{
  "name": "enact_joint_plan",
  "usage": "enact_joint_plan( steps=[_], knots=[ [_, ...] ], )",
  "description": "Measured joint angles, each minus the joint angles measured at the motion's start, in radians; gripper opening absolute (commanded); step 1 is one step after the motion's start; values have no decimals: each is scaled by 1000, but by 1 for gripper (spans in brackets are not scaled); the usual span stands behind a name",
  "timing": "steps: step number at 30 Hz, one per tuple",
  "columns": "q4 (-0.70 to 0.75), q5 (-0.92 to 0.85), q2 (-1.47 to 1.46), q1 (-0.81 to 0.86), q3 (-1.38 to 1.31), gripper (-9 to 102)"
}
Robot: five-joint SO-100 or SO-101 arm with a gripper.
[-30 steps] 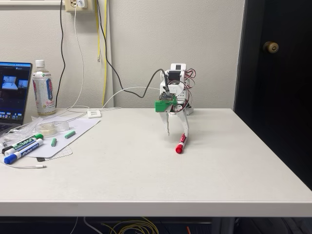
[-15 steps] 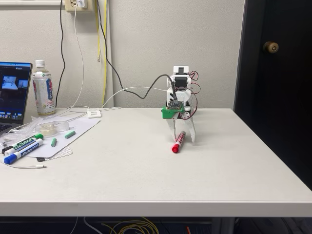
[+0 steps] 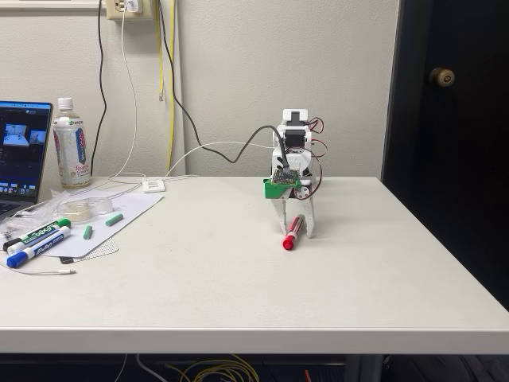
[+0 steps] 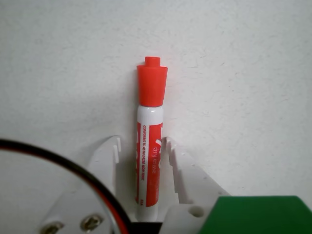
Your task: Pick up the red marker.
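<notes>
One red marker [image 4: 149, 146] is seen lying flat on the white table [image 3: 238, 286], cap pointed away from the arm, with its barrel sat right between the two white fingers [image 4: 108, 158] of the gripper [image 4: 141, 146] in the wrist view. The jaws are drawn in narrow around the barrel, one on each side, still with a clear gap at the left finger, so it isn't squeezed yet. In the fixed view the gripper [image 3: 293, 231] is lowered to the tabletop near the middle, and the marker's [image 3: 291, 233] red cap is poking out toward the camera. Off at the left edge, a green marker [image 3: 40, 231] and blue marker [image 3: 36, 248] are left lying near a bottle [image 3: 71, 147] and laptop [image 3: 20, 155].
</notes>
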Motion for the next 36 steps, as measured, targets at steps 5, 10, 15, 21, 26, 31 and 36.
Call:
enact_joint_plan(
  steps=[5,10,15,21,26,31,36],
  knots=[
    [0,0,0,0,0,12],
    [0,2,0,3,0,10],
    [0,2,0,3,0,9],
    [0,11,0,3,0,7],
    [0,21,0,3,-3,7],
    [0,25,0,3,-11,13],
    [18,20,0,3,-11,21]
  ],
)
